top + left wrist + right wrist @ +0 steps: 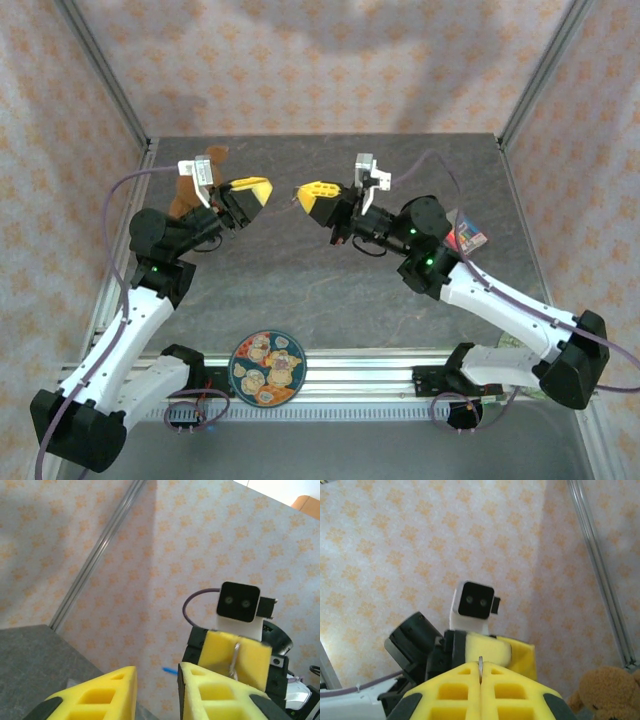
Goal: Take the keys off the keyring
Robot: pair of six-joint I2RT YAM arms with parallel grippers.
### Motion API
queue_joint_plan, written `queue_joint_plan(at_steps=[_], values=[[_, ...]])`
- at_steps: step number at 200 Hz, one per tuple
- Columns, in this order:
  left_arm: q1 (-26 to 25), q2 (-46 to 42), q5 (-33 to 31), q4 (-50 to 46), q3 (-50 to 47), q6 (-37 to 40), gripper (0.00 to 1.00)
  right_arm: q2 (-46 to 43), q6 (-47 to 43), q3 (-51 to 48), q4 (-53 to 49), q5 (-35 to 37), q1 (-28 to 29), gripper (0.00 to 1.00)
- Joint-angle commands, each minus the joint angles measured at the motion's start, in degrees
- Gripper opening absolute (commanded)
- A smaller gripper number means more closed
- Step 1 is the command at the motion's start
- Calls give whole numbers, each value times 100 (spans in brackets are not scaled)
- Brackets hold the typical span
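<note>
The two arms lean in over the dark table (330, 290) and their yellow foam tips face each other in mid-air, near but not touching.

The right end effector (303, 193) has its pads pressed flat together. They are clamped on the keys (234, 655) — a thin sliver of pale silvery metal that sticks out at the seam between the pads. It is too small to tell ring from key. From the left wrist camera the metal shows as a narrow loop lying against the face of the right foam pad.

The left end effector (262, 188) stands directly opposite, with its two pads apart and a clear gap between them. Nothing sits in that gap, and it stops just short of the keys.

A brown teddy bear (183, 203) sits behind the left end effector, on the side away from the right one. A round patterned plate (267, 367) lies well below both end effectors at the near edge, on the metal rail between the two arm bases. A small colourful packet (467, 236) rests behind the right end effector, beside that arm's elbow.
</note>
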Motion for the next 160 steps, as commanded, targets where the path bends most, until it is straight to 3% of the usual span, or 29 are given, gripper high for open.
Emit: queue_joint_plan(at_steps=[1,12,93,160], values=[[39,-225,-150,-270,0,304,28,-148,-175,238,-290,28,-87,0],[41,-291,-165,-430,8,410,35,-185,-176,256,-371,-7,-126,0],[-75,-424,38,-1074,327,986,52,-313,-140,362,-711,-131,-187,0],[-819,-655,-701,-2339,640,2524,67,-239,-62,439,-860,-114,-185,0]])
